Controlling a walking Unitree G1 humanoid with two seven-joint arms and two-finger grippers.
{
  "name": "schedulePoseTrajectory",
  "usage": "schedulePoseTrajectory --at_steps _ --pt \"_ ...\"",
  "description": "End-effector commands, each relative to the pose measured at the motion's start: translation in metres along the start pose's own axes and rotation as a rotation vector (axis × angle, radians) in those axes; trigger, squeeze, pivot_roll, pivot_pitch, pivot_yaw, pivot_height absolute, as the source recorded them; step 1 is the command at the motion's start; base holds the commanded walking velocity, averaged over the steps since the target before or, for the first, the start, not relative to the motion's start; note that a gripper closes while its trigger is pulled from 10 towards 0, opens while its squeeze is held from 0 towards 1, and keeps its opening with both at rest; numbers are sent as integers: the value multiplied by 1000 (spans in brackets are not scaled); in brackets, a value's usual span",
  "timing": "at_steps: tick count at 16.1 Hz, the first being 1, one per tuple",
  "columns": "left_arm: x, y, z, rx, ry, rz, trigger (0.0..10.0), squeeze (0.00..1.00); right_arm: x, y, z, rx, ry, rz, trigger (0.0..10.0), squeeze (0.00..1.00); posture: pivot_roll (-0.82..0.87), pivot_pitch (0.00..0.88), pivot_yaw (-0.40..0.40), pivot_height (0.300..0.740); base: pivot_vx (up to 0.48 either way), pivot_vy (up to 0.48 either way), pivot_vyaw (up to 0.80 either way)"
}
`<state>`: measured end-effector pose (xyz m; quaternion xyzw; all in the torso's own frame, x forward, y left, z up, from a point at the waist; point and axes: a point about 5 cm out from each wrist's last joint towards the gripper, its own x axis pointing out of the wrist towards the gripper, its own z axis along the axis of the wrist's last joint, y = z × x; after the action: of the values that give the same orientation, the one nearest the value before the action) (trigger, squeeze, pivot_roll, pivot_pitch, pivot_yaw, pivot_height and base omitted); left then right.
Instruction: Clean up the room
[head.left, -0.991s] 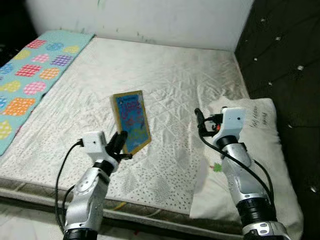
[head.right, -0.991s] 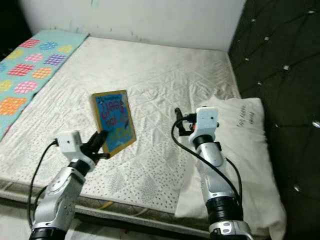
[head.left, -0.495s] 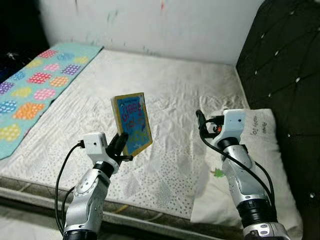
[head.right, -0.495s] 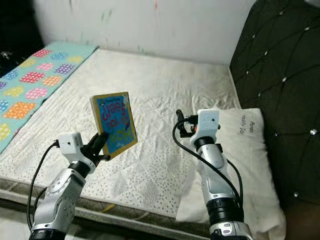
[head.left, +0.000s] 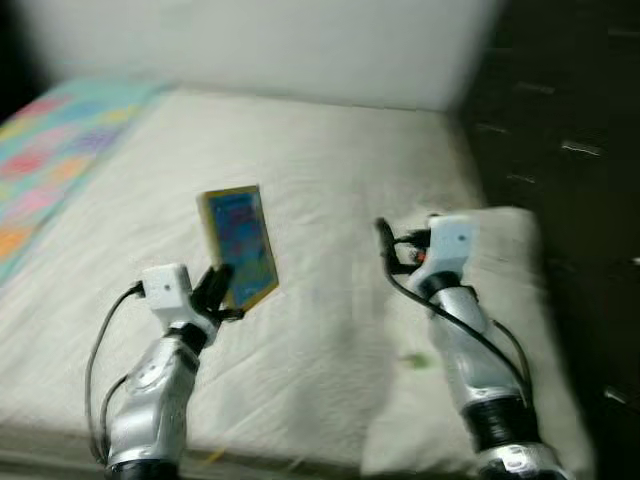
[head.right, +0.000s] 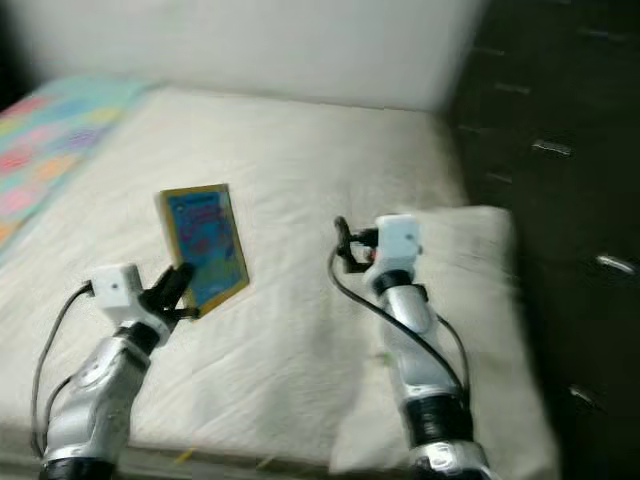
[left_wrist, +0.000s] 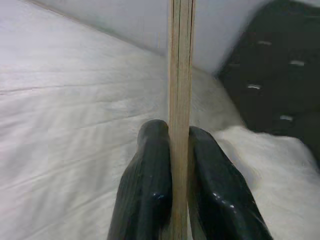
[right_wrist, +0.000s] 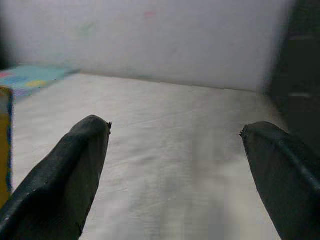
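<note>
Above the bed (head.left: 330, 330), book (head.left: 240, 247) upright in left claw (head.left: 214, 290)

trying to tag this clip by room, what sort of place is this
Most likely a bedroom. A bare white quilted mattress spans the view, with a white pillow at the robot's right, against a dark tufted headboard. The left gripper holds a book upright above the bed.
</note>
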<state>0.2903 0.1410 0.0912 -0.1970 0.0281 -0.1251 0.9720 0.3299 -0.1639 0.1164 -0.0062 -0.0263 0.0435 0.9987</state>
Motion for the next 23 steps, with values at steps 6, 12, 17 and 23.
schedulePoseTrajectory --at_steps 6,12,17,23 --pt "-3 3 8 -3 -29 31 10000 0 -3 4 -3 11 7 9 10000 0 -79 17 -36 740 0 0 0" --pt "-5 5 7 -10 -24 41 10000 0 -2 4 -2 10 6 13 10000 0 -76 17 -37 740 0 0 0" --pt "-5 5 9 -27 -39 48 10000 0 -2 5 -2 10 10 19 10000 0 -77 23 -39 740 0 0 0" --pt "-7 7 10 -36 -42 75 10000 0 -2 5 -2 25 14 28 10000 0 -78 27 -42 740 0 0 0"
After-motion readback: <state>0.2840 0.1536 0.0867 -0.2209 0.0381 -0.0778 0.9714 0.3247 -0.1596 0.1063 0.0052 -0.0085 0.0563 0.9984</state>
